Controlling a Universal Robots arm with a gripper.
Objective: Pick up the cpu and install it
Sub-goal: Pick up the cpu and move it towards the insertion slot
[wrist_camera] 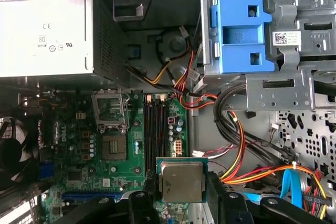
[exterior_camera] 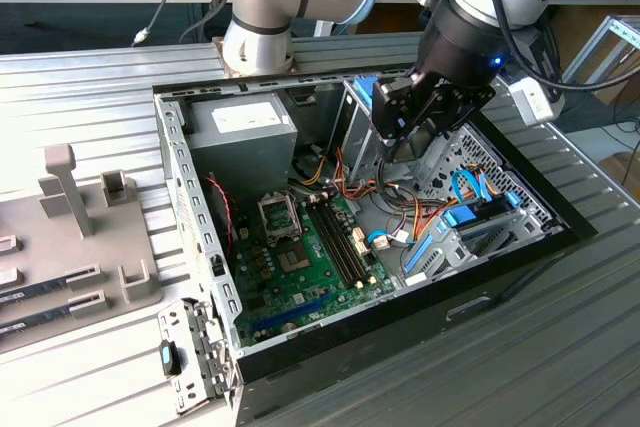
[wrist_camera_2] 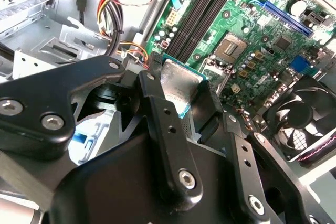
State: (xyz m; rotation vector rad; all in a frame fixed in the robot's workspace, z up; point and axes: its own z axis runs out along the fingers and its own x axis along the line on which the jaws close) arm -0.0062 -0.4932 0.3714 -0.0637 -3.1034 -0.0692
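Biggest worry for me is the cpu (wrist_camera: pixel 181 181) going into the socket (wrist_camera: pixel 110 109) crooked. It's only pinched by its edges, so any little slip or twist in the grip means it lands off-square, and I'd guess that's bent pins right there. In the second wrist view it also looks a bit tilted against the fingers (wrist_camera_2: pixel 157 109), though that may just be the angle. Second thing is the cables (wrist_camera: pixel 237 165): that orange, red and yellow bundle runs just beside the chip, so I could see a wire snagging on a finger and dragging the chip out of line. The RAM slots (wrist_camera: pixel 155 129) sit between the chip and the socket too, and the hand is bulky next to them, so there's not much room for it low over the board. As for the tool, the gripper (exterior_camera: pixel 410 132) is closed down on the cpu, one finger on each side, the gap no wider than the chip, metal lid facing the first wrist camera. It touches nothing else that I can see. In the exterior view it hangs inside the open case (exterior_camera: pixel 178 162), above the wiring, on the exterior view's right of the board and well apart from the socket.
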